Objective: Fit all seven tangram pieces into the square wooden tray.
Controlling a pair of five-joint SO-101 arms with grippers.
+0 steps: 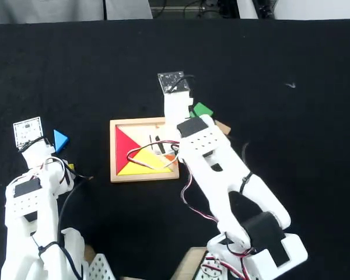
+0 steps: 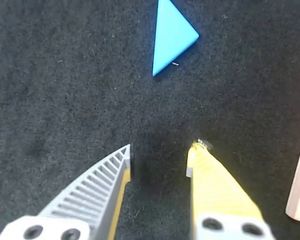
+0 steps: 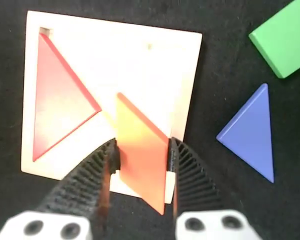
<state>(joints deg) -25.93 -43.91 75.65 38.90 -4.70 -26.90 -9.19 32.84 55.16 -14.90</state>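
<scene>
Right hand [image 3: 142, 145]: clamped on orange parallelogram [image 3: 140, 135], edge to edge, above the square wooden tray [image 3: 155, 55]. Piece judged light, stiff, smooth-sided; opposite flat edges suited gripping. Red triangle [image 3: 57, 100] lay seated beyond. Left hand [image 2: 160, 150]: stood part open, empty; light-blue triangle [image 2: 171, 35] lay ahead on tabletop [image 2: 65, 75].

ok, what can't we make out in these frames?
- High view: the right arm covers part of the tray, so the free space there is hidden.
- Right wrist view: the orange piece, held in the right gripper, hides the tray floor under it. The green piece is cut off by the edge.
- Left wrist view: the tray is cut off by the picture's edge.
</scene>
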